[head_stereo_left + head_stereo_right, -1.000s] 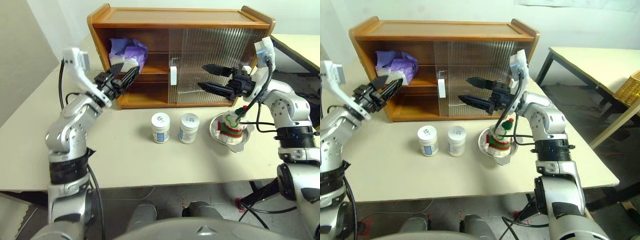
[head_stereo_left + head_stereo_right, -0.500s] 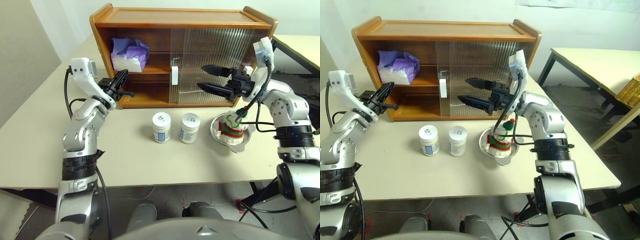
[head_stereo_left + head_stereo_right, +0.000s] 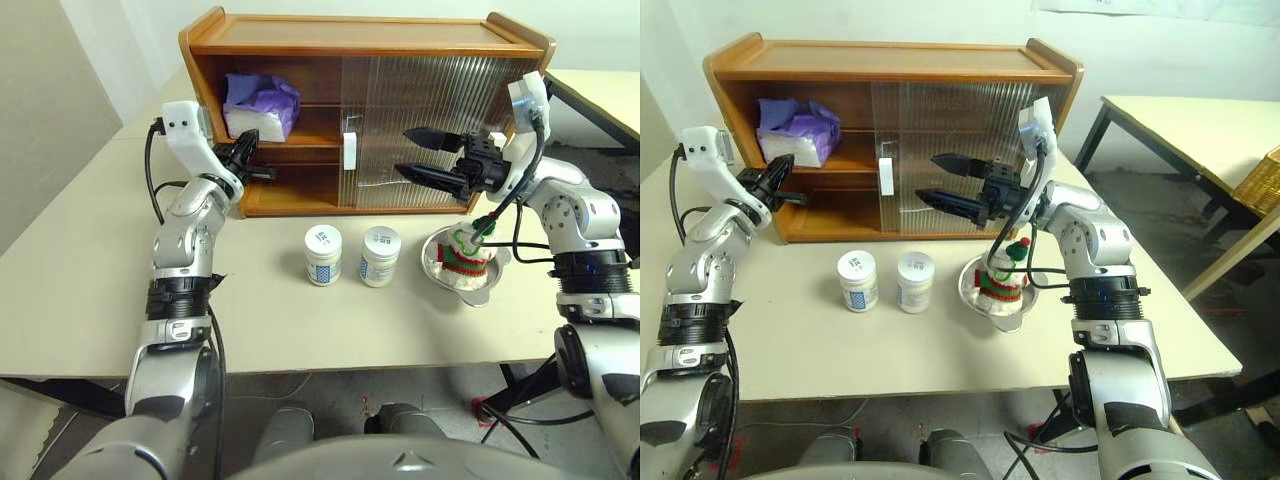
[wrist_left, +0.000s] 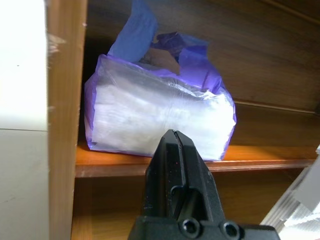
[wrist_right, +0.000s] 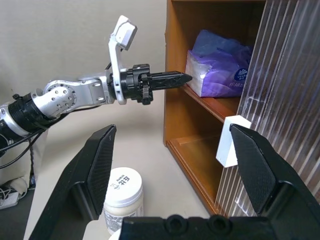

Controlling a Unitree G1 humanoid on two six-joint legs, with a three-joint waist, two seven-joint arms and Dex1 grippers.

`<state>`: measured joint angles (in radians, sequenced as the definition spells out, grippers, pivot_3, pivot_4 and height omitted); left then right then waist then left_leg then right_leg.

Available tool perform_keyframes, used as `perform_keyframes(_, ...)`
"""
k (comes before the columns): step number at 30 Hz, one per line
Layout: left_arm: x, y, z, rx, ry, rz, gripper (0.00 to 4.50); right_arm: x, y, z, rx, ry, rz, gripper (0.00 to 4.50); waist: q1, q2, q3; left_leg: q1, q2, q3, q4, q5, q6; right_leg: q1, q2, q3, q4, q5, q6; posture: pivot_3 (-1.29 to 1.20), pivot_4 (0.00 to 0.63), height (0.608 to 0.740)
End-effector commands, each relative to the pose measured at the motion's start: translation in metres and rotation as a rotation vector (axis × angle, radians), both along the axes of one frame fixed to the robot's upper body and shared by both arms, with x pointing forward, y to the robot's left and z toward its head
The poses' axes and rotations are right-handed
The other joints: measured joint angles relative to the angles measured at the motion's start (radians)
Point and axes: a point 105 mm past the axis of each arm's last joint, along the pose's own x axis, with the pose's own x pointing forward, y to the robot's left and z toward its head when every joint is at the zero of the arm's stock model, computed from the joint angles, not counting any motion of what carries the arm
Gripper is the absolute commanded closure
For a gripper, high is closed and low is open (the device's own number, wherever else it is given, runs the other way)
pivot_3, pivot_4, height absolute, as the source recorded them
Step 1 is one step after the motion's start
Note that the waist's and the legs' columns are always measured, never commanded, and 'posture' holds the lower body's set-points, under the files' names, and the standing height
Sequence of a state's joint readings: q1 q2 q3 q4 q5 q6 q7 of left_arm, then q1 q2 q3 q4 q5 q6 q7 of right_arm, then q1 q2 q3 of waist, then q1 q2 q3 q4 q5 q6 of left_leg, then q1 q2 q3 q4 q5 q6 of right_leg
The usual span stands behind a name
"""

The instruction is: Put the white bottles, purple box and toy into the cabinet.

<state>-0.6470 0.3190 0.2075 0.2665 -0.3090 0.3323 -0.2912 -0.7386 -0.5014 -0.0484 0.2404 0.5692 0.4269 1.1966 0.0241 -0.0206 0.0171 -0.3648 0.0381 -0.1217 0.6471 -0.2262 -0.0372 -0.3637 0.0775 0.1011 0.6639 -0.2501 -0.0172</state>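
Observation:
The purple box (image 3: pixel 260 105) lies on the left of the upper shelf in the open part of the cabinet (image 3: pixel 360 35). My left gripper (image 3: pixel 250 146) is shut and empty. Its tip (image 4: pixel 172 137) is right at the box's front face; I cannot tell whether it touches. Two white bottles (image 3: pixel 322 255) (image 3: pixel 379 256) stand side by side on the table in front of the cabinet. The toy (image 3: pixel 462 250) sits in a metal bowl to their right. My right gripper (image 3: pixel 402 152) hangs open and empty in front of the ribbed door, above the bowl and pointing left.
The metal bowl (image 3: pixel 460 278) stands near the table's right side. A ribbed sliding door with a white handle (image 3: pixel 348 151) covers the cabinet's right half. A second table (image 3: pixel 1180 110) and a wicker basket (image 3: pixel 1265 175) stand further right.
My left gripper's fingers have shut and the hand has moved forward to the purple box's front. The box stays on the shelf. The right arm has not moved.

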Motion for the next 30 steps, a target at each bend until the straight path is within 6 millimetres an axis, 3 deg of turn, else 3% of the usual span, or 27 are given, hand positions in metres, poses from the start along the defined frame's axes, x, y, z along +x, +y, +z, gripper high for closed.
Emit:
perform_keyframes(1, 0.011, -0.015, 0.002, 0.025, -0.006, -0.032, 4.49, 0.0, 0.0, 0.002, -0.017, -0.011, -0.005, 0.0, 0.001, 0.0, 0.0, 0.0, 0.0, 0.0, 0.0, 0.0, 0.0, 0.0, 0.0, 0.0, 0.0, 0.0, 0.0, -0.01, 0.0, 0.74)
perform_keyframes(9, 0.021, -0.036, 0.002, 0.026, -0.01, -0.09, 4.49, -0.001, -0.003, 0.002, -0.02, -0.013, -0.017, 0.0, -0.003, 0.0, 0.0, 0.0, 0.0, 0.001, 0.0, 0.0, 0.001, 0.0, 0.0, -0.001, -0.001, -0.001, 0.001, -0.03, 0.0, 0.74)
perform_keyframes(17, 0.025, -0.035, 0.002, 0.028, -0.019, -0.093, 4.49, -0.002, -0.005, 0.002, -0.022, -0.012, -0.025, 0.0, -0.007, 0.0, 0.0, 0.0, -0.001, 0.002, 0.0, 0.0, 0.001, 0.0, 0.0, -0.002, -0.001, 0.0, 0.003, -0.03, 0.0, 0.74)
perform_keyframes(20, 0.013, -0.044, 0.019, -0.018, -0.107, -0.204, 4.49, -0.001, -0.005, 0.002, -0.024, -0.012, -0.025, 0.0, -0.007, 0.0, 0.0, 0.0, -0.001, 0.002, 0.0, 0.0, 0.001, 0.0, 0.0, -0.002, -0.001, -0.001, 0.003, -0.02, 0.0, 0.74)
perform_keyframes(25, -0.006, -0.046, 0.03, -0.006, -0.194, -0.294, 2.82, 0.0, -0.004, 0.003, -0.026, -0.011, -0.02, 0.0, -0.006, 0.0, 0.0, 0.0, -0.002, 0.003, 0.0, -0.001, 0.002, 0.0, 0.0, -0.002, -0.001, -0.001, 0.005, -0.01, 0.0, 0.74)
perform_keyframes(30, -0.033, -0.038, 0.02, 0.069, -0.198, -0.389, 1.02, 0.0, -0.002, 0.003, -0.028, -0.011, -0.009, 0.0, -0.009, 0.0, 0.0, 0.0, -0.002, 0.003, 0.0, -0.002, 0.003, 0.0, 0.0, -0.002, -0.001, -0.002, 0.005, 0.0, 0.0, 0.74)
